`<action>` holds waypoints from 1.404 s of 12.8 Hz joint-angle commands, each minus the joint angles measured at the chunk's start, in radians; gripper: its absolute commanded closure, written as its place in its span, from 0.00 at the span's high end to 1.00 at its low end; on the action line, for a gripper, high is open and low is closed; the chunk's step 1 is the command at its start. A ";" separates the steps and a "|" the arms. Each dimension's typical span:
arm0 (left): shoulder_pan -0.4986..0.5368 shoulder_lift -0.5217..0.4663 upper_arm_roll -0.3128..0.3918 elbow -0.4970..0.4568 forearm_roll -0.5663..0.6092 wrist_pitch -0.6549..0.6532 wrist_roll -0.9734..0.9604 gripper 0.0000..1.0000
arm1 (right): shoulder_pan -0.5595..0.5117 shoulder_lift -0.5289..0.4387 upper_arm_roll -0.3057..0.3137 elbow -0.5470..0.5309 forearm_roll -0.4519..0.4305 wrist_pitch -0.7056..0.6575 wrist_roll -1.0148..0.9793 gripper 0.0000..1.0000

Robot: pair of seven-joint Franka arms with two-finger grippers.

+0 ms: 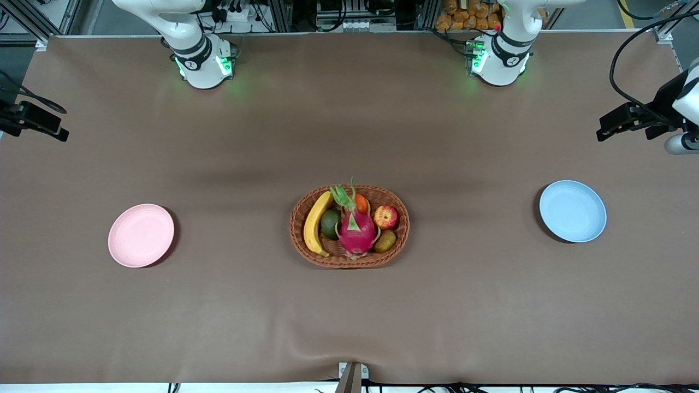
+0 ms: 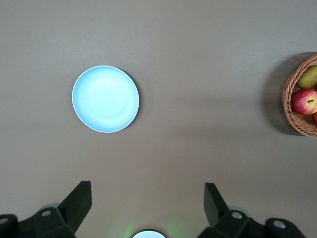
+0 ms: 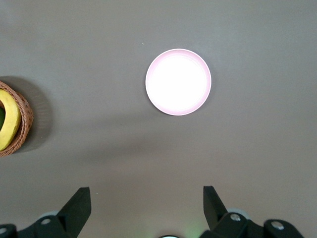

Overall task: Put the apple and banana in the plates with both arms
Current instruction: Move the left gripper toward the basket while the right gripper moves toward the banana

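Front view shows us a brown wicker basket (image 1: 349,226) in the middle of the table (image 1: 349,316). We use the basket as our landmark. In it lie the banana (image 1: 315,224), the apple (image 1: 386,217), a big pink dragon fruit (image 1: 356,229), a dark green fruit (image 1: 330,224), a small orange fruit (image 1: 361,203) and a brown-green kiwi (image 1: 385,240). The banana lies along the basket's rim toward the right arm's end. The apple sits at the basket's other end, toward the left arm's end.

The pink plate (image 1: 141,235) lies well apart from the basket, toward the right arm's end. The blue plate (image 1: 572,210) lies well apart from the basket, toward the left arm's end. Both plates have nothing in them.

We see only a slice of the basket in each wrist view. The dragon fruit hides part of the green fruit.

The left gripper (image 2: 147,201) hangs over bare table near the blue plate, its fingers spread wide and holding nothing. The right gripper (image 3: 146,204) hangs over bare table near the pink plate, spread wide too. In the front view both grippers are cut off by the side edges.

There is lots of bare table between the basket and each plate.
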 commanded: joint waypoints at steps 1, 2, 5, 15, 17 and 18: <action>-0.001 0.004 0.002 0.013 -0.007 -0.006 0.024 1.00 | -0.010 -0.001 0.010 0.010 -0.008 -0.009 -0.012 1.00; -0.001 0.004 0.002 0.015 -0.007 -0.006 0.024 1.00 | -0.010 0.000 0.010 0.008 -0.008 -0.009 -0.014 1.00; -0.004 0.004 0.002 0.015 -0.007 -0.006 0.021 1.00 | -0.010 0.000 0.010 0.008 -0.007 -0.009 -0.012 1.00; -0.020 0.145 -0.077 -0.008 -0.071 0.086 0.019 1.00 | -0.007 0.008 0.010 -0.001 -0.002 -0.011 -0.015 1.00; -0.024 0.164 -0.124 -0.042 -0.082 0.149 0.036 1.00 | 0.002 0.011 0.012 -0.007 0.000 -0.011 -0.014 1.00; -0.023 0.170 -0.156 -0.066 -0.082 0.184 0.020 1.00 | 0.015 0.011 0.010 -0.024 0.010 -0.006 -0.014 1.00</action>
